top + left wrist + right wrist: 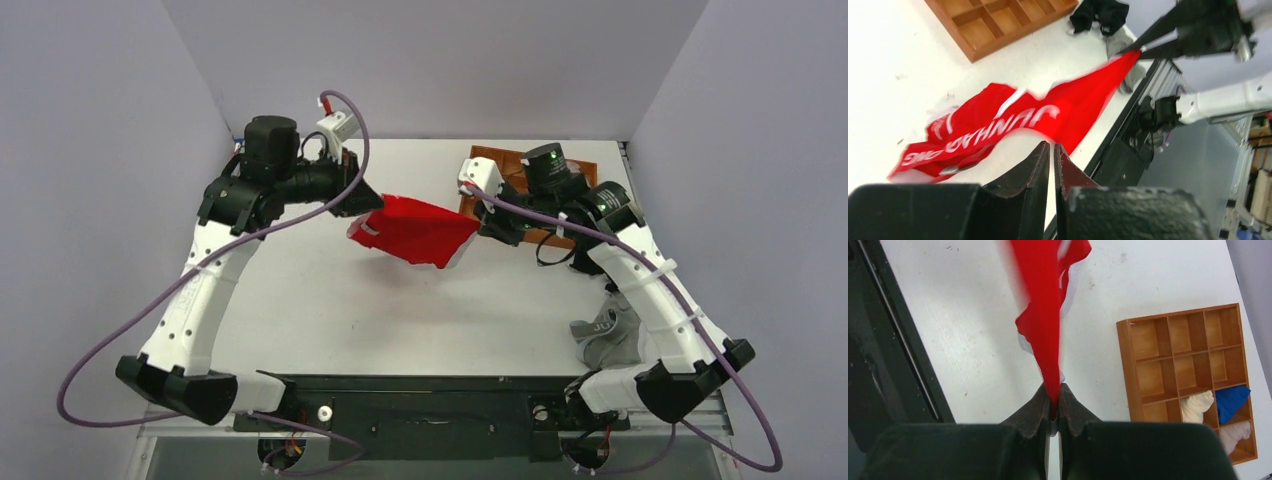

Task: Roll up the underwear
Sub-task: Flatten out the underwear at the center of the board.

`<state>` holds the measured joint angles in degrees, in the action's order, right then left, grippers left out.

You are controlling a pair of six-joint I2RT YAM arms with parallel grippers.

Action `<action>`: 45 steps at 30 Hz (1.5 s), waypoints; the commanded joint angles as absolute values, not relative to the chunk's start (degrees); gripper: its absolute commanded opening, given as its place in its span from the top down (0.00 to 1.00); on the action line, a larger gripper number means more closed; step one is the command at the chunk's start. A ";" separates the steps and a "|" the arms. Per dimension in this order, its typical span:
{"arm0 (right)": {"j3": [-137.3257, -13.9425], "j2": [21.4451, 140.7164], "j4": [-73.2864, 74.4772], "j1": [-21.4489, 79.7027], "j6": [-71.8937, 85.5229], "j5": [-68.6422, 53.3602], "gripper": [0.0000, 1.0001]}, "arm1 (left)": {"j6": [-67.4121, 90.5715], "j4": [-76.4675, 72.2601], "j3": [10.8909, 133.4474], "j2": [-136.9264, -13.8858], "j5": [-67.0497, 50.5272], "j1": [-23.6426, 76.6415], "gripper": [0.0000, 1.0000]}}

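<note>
Red underwear (415, 232) hangs midair, only the right gripper (1052, 392) clamped on an end; I'd lay it flat on the table (330, 310), taut, before rolling.

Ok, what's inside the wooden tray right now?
The wooden tray holds a white roll, a blue one and another pale one in neighbouring end compartments; the rest look empty. In the overhead view the right arm covers most of it.
</note>
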<state>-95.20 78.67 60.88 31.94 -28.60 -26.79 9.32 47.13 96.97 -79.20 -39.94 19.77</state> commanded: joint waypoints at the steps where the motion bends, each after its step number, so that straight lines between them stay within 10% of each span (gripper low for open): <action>1: -93.16 71.47 65.33 32.52 -31.10 -27.59 1.00 | 0.62 53.89 92.47 -69.99 -40.23 19.51 0.94; 12: -91.84 71.89 64.06 32.52 -29.13 -26.60 1.00 | -0.36 49.64 84.23 -67.66 -36.55 19.51 0.93; 20: -94.86 80.05 61.14 28.84 -20.99 -22.27 1.00 | -1.71 25.42 69.66 -67.50 -33.39 26.99 0.21; 26: -100.15 87.55 61.99 25.76 -16.00 -22.60 1.00 | -0.56 17.20 68.23 -73.68 -26.75 34.85 0.01; 45: -101.96 95.73 61.61 16.26 -8.19 -28.94 1.00 | -6.30 9.29 79.81 -94.81 20.76 60.88 0.03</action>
